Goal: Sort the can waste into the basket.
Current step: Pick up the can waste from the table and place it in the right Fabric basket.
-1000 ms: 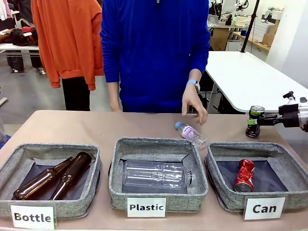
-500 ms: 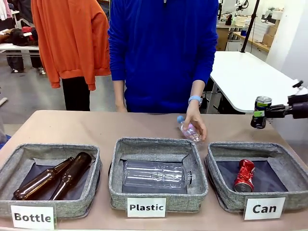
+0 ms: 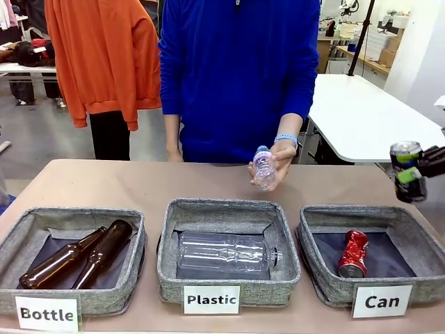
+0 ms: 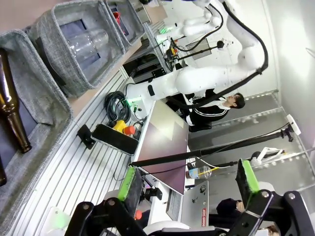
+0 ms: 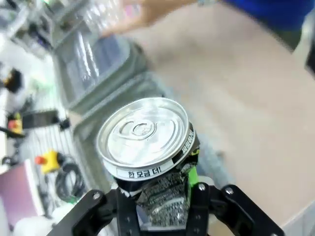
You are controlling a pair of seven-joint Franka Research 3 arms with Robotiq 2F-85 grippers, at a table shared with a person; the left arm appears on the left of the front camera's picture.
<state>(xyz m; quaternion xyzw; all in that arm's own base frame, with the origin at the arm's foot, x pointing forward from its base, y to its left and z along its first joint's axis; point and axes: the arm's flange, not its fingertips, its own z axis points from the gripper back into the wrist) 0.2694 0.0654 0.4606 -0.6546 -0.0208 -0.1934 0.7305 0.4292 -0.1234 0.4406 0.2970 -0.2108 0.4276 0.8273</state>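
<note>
The right gripper is clamped on the black can, holding it upright in the air at the table's right edge, above and just behind the far right corner of the Can basket; in the right wrist view the can's silver top faces the camera with the black fingers pressed against its dented sides. The crushed red can already lies inside that basket on the dark lining, slightly left of centre. The left gripper hangs with its green pads wide apart and nothing between them, well away from the baskets. To the left of the Can basket stands the Plastic basket with a large clear bottle lying in it, and further left the Bottle basket with two brown glass bottles. Beyond the middle basket the person's hand holds a small clear bottle up off the table.
</note>
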